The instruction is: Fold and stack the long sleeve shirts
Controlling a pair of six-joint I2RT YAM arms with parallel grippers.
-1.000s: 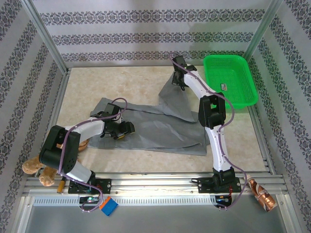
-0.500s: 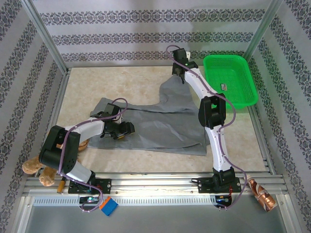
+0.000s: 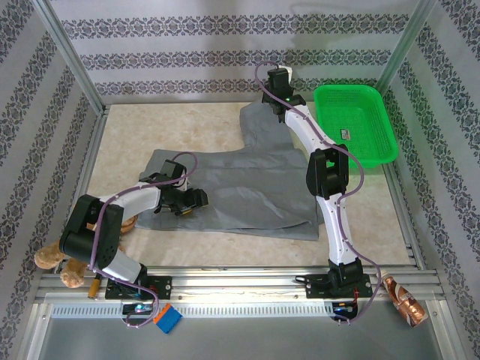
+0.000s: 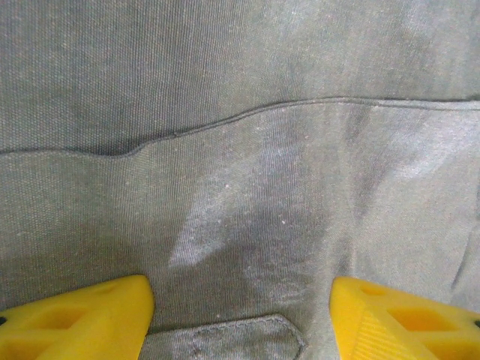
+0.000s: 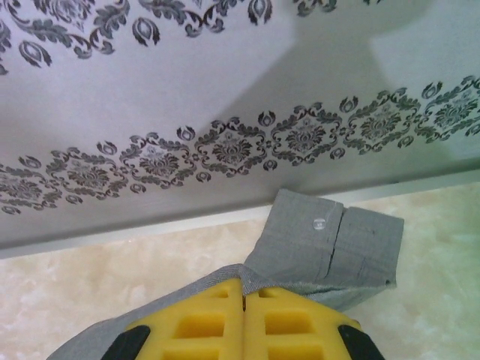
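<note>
One grey long sleeve shirt lies spread flat across the middle of the table, its body running left to right, with one sleeve reaching away towards the back wall. The right gripper has that sleeve: its yellow jaws are pressed together on the fabric just behind the cuff, which sticks out past the fingertips with its button showing, close to the far wall. From those jaws the rest of the shirt lies nearer and to the left, so I'd judge any fold has to bring the sleeve back that way. The left gripper sits low over the shirt's left end, jaws parted with nothing between them but flat cloth; whether it touches, I cannot tell. I count one green basket at the far right and one brown plush toy near the left arm's base.
</note>
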